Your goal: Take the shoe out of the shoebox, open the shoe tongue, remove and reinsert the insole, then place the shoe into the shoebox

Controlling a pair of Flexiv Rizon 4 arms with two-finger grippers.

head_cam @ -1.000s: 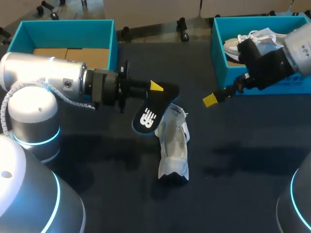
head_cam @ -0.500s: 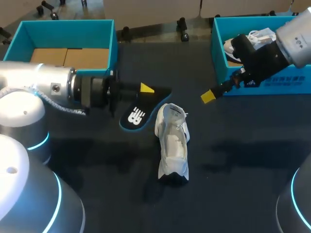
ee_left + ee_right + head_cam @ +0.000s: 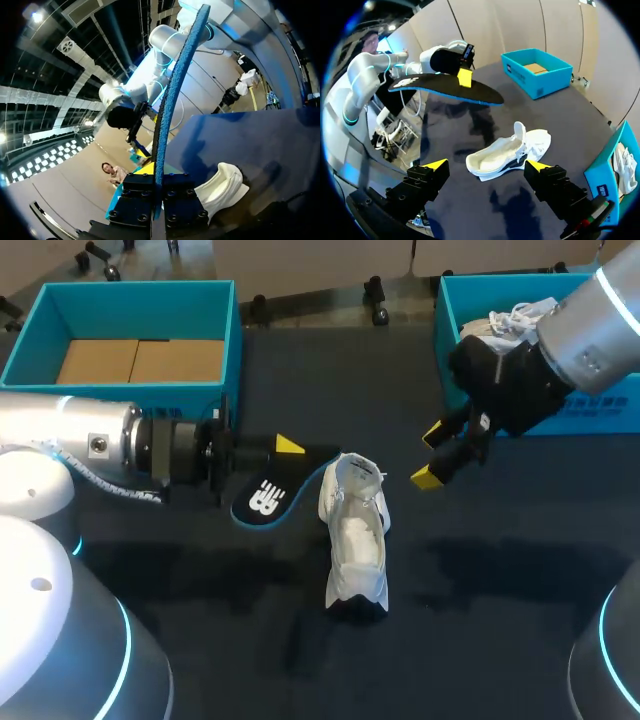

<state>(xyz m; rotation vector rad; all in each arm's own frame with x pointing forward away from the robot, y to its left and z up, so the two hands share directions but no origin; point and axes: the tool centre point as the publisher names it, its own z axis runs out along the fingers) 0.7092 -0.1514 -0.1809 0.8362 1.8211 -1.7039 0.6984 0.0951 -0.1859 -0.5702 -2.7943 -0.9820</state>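
Observation:
A white shoe (image 3: pixel 355 540) lies on the dark table, its opening facing up and its tongue pulled back. My left gripper (image 3: pixel 288 448) is shut on a black insole (image 3: pixel 264 496) with a blue edge, held just left of the shoe. The left wrist view shows the insole (image 3: pixel 172 95) edge-on between the fingers, with the shoe (image 3: pixel 222 187) beyond it. My right gripper (image 3: pixel 429 455) hangs open above the table, right of the shoe. In its own view the right gripper (image 3: pixel 486 167) stands wide over the shoe (image 3: pixel 507 150), with the insole (image 3: pixel 445 87) farther ahead.
A teal shoebox (image 3: pixel 448 350) at the back right holds another white shoe (image 3: pixel 510 320). At the back left is a second teal box (image 3: pixel 232 330) with cardboard inside. Bare table stretches in front of the shoe.
My left arm has drawn back to the left and brought the insole beside the shoe. My right gripper has turned almost in place.

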